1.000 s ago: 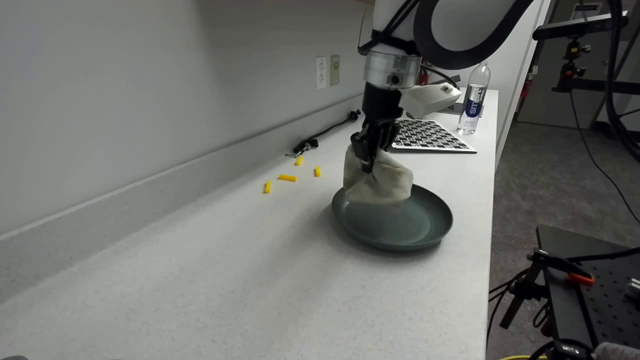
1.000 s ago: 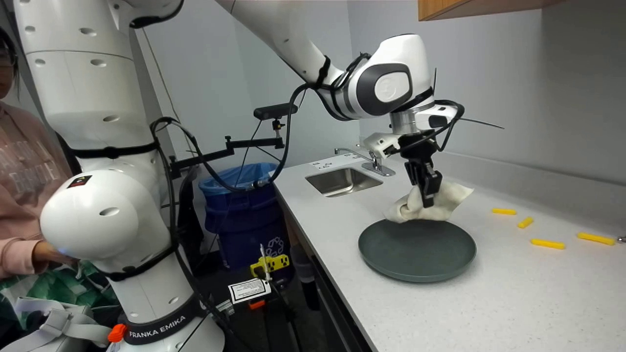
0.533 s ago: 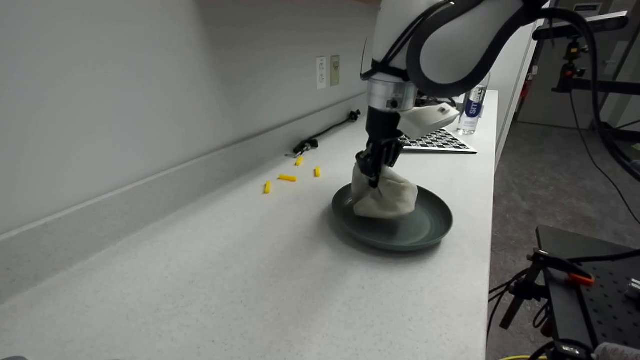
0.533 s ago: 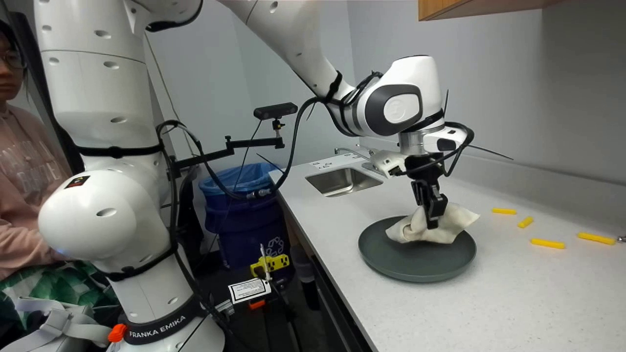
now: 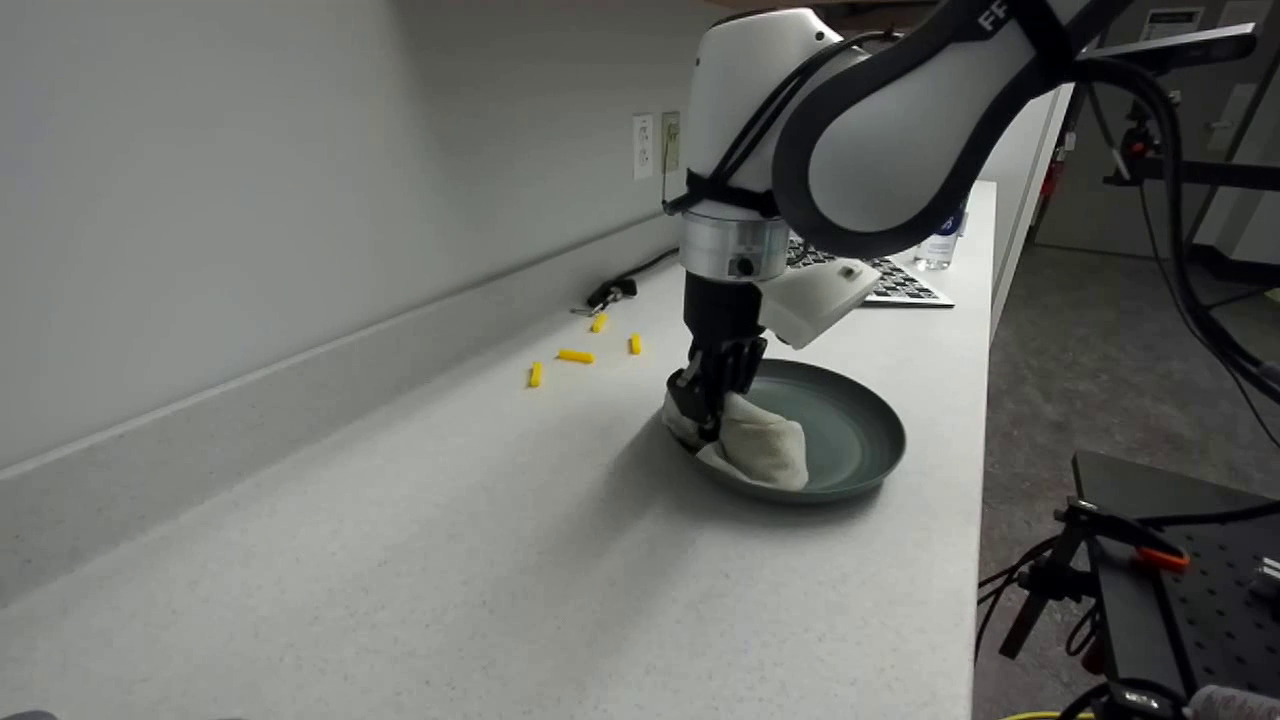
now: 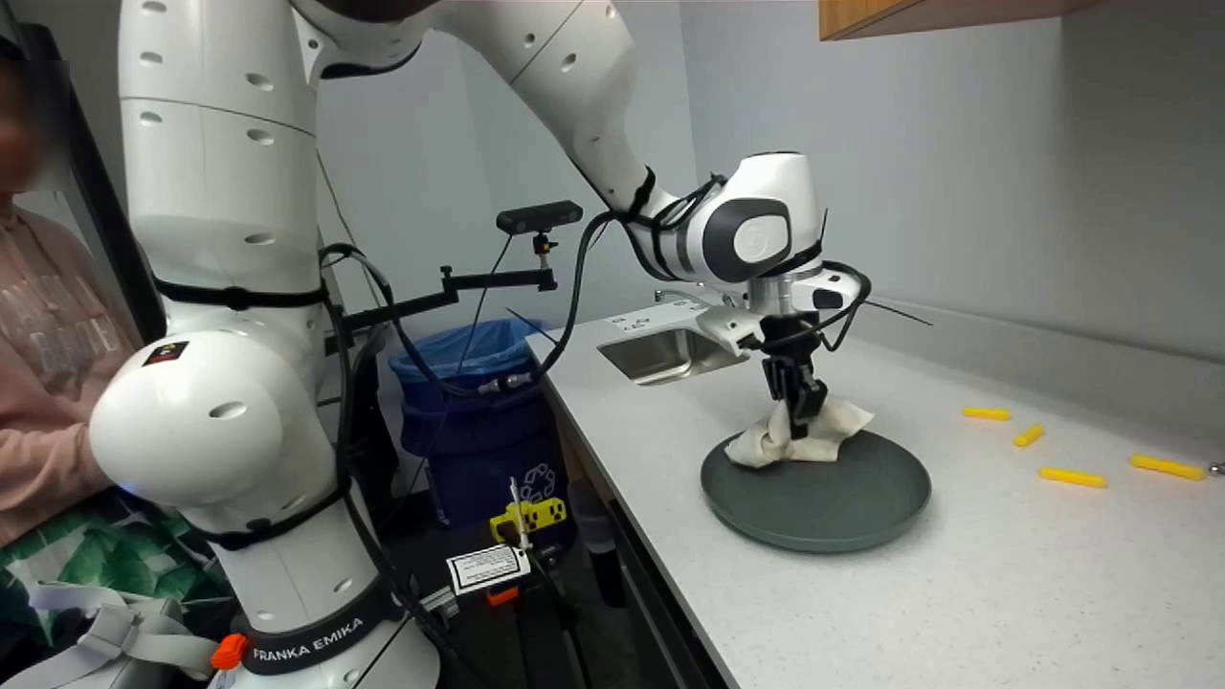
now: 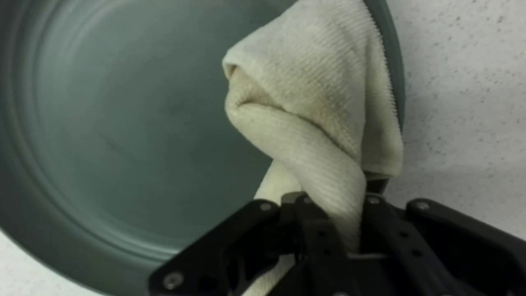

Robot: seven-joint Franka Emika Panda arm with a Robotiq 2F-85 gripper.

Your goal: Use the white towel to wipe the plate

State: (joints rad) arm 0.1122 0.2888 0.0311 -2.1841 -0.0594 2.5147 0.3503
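The white towel [image 5: 768, 448] is bunched and twisted, and it also shows in an exterior view [image 6: 837, 426] and in the wrist view [image 7: 316, 82]. My gripper [image 5: 708, 422] is shut on the towel, with the fingers pointing down; the gripper also shows in an exterior view [image 6: 802, 423] and in the wrist view [image 7: 335, 201]. The dark green round plate [image 5: 850, 430] lies flat on the counter, seen too in an exterior view [image 6: 833, 512] and the wrist view [image 7: 144, 123]. The towel lies over one side of the plate by its rim and appears to touch it. The fingertips are partly hidden by cloth.
Several yellow pieces [image 5: 575, 355] lie between plate and wall. A black cable [image 5: 612, 290] lies along the wall. A black-and-white checkered panel [image 5: 905, 283] and a bottle [image 5: 937, 250] stand beyond the plate. A sink [image 6: 670, 356] is set in the counter.
My gripper has come down with the towel from above the plate onto it. In the last half second it has also shifted left in both exterior views. The plate has not moved.
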